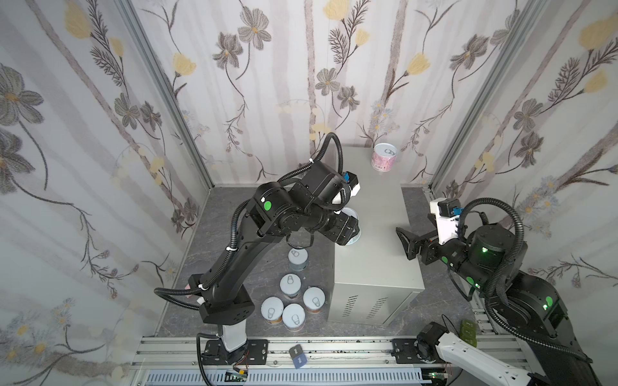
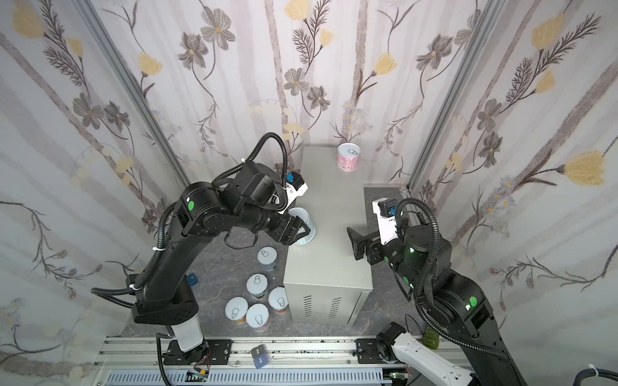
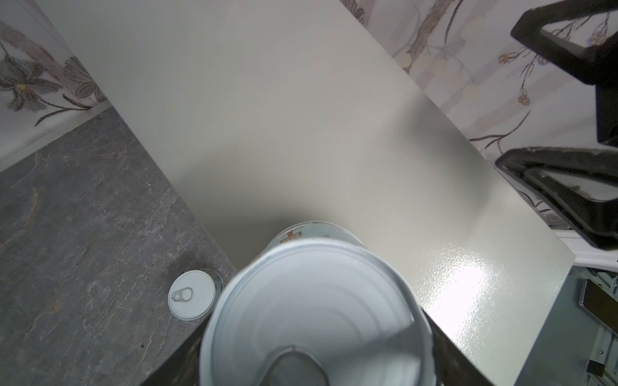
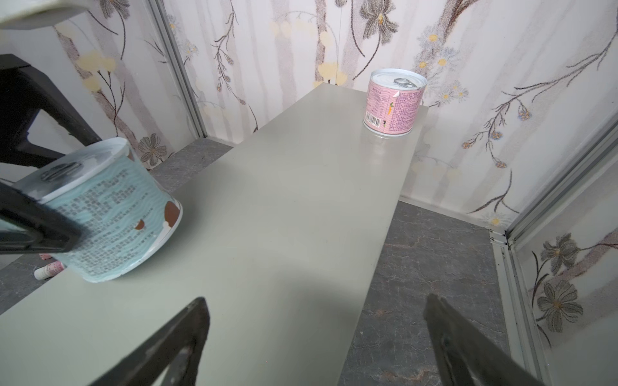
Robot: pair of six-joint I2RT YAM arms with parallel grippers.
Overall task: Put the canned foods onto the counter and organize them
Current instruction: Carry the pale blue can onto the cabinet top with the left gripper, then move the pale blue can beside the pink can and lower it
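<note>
Light-grey painted sheet metal: counter [image 1: 374,234], boxy w/ flat top, seen centre-right in both top views. Vent slots [image 1: 364,307] on its near end are shown in top views only. Fine orange-peel gloss on the paint is picked up by left wrist cam only.

Pink-label can [image 1: 384,157] is stood upright at far end of the top, upper centre of frame. Barcode + fine print are readable in right wrist view only.

Light-blue can [image 4: 110,207] is clamped by left gripper [image 2: 302,230], jaws closed partway onto its sides, at counter's left edge, mid-frame. Can is tilted. Wave-pattern label w/ brown blobs is seen from right wrist cam. Base contact w/ the top can't be told. Left wrist view is filled only at bottom centre by its silver lid [image 3: 311,317]: concentric ribs + pull tab, blurred.

Right gripper [image 1: 409,245] is spread wide, nothing held. Its black triangular fingers [image 4: 167,344] are at counter's right edge, well apart from both cans.

Five more cans [image 1: 290,284] are stood upright on dark marbled floor [image 3: 83,217], lower centre of top views, beside counter: four bunched, one apart. Only one is caught by left wrist cam.
</note>
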